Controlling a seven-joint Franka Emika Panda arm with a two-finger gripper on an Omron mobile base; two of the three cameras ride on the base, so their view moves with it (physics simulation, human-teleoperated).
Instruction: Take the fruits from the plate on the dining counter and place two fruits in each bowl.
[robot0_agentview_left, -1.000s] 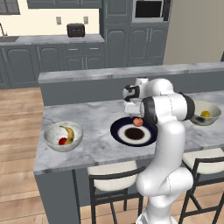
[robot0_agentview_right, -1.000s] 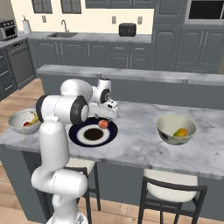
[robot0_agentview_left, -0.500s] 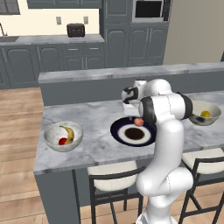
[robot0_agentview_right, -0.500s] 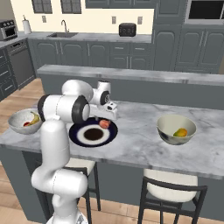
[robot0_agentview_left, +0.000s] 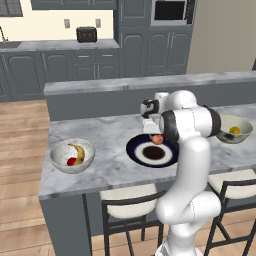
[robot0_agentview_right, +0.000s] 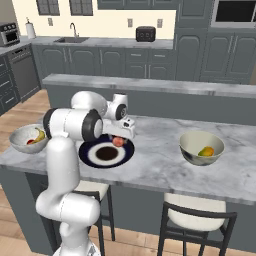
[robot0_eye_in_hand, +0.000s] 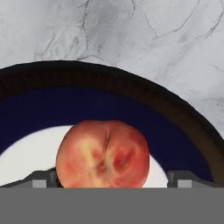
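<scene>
Sitting on the plate (robot0_eye_in_hand: 183, 131) is a round pinkish-red peach (robot0_eye_in_hand: 103, 154) with yellow patches and a crease down its middle. The gripper (robot0_eye_in_hand: 109, 179) hangs over it, fingers wide apart, one each side. Nothing but the gripper, now lower, has moved since before.

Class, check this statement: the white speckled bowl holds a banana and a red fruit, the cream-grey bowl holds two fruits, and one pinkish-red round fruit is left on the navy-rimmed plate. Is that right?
One detail is wrong: the cream-grey bowl holds one yellow-green oval fruit, not two, as the right base view shows. The rest stands.
</scene>
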